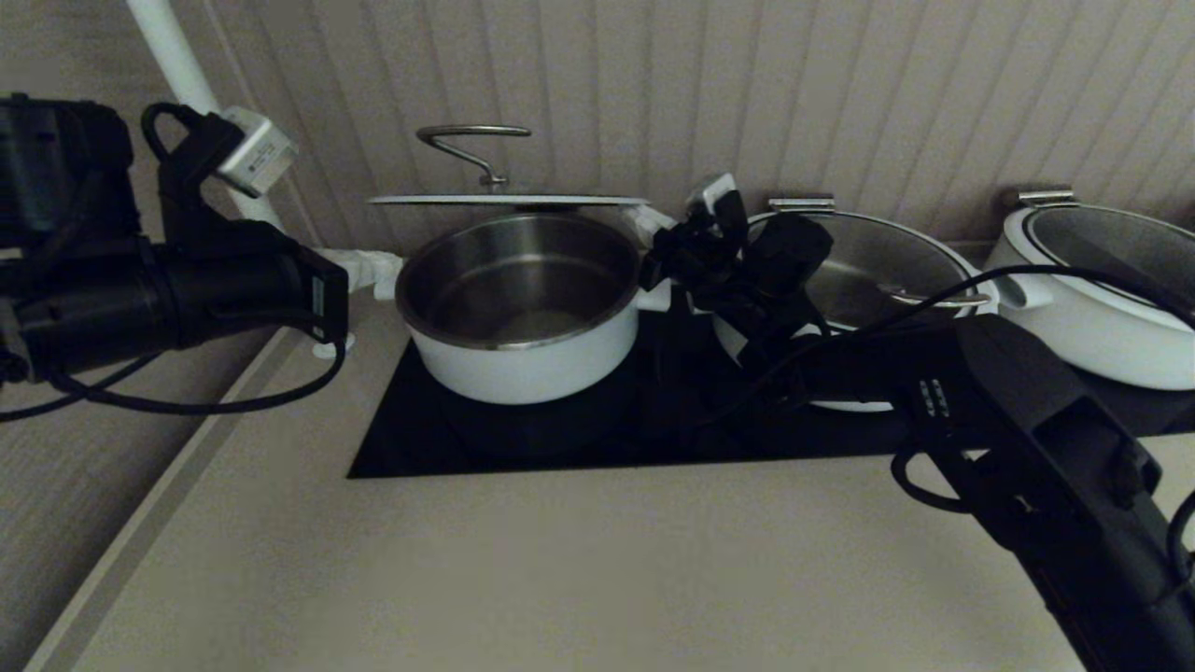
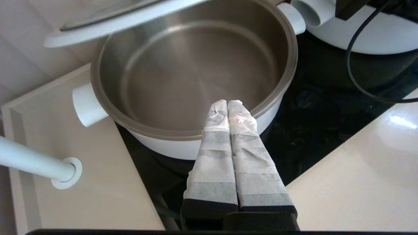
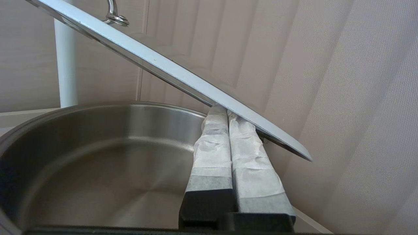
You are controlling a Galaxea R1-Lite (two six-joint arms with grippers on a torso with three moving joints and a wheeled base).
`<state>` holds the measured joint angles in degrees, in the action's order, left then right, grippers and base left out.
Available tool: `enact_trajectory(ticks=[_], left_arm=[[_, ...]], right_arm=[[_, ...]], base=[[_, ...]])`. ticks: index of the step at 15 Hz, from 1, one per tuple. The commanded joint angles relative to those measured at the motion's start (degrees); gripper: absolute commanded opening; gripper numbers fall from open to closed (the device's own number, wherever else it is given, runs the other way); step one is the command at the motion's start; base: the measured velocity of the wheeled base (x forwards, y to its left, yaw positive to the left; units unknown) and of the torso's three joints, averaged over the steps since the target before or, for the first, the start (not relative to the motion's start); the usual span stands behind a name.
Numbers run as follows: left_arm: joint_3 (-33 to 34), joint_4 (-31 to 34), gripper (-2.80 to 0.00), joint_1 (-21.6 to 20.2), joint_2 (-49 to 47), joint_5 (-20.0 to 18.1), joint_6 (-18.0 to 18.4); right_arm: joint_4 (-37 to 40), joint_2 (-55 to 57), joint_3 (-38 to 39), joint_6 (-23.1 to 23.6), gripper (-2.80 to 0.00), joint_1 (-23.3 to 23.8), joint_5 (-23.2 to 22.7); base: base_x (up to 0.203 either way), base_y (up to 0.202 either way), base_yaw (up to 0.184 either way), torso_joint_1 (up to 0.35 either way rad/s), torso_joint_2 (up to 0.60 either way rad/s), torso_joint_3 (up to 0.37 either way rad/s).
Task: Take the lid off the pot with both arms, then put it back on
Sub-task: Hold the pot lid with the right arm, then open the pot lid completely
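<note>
The pot point(image 1: 523, 313) sits open on the black cooktop point(image 1: 653, 411), steel inside bare. The lid point(image 1: 509, 199) hangs level above the pot's far rim — clear of it, resting on fingertips at its right side. The right gripper point(image 3: 227, 112) has its fingers pressed together under the lid's rim; the left gripper point(image 2: 227, 104) — likewise closed flat, gripping nothing — sits over the pot's edge.

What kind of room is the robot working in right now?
Most likely a kitchen: white pots, including the pot whose lid is raised above it, stand on a black cooktop set into a pale counter against a panelled wall.
</note>
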<state>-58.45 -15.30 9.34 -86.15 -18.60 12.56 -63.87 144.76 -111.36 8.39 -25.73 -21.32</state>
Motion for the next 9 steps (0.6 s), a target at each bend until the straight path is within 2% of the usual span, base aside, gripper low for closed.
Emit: enact_trajectory(ticks=[1,9], left_arm=[[0.0,-0.2,-2.8,0.2,-1.2,-0.1,0.0],[0.3,-3.6,-2.8,0.2,-3.1,0.1,-0.3]], right_arm=[[-0.4,-0.1,0.0,0.1,-2.8,0.0,-0.1],[-0.4,-0.3,0.0,0.1,-2.8,0.0,-0.1]], base=[[0.0,0.0,0.0,0.0,0.0,0.0],[0.0,0.0,0.0,0.0,0.0,0.0]])
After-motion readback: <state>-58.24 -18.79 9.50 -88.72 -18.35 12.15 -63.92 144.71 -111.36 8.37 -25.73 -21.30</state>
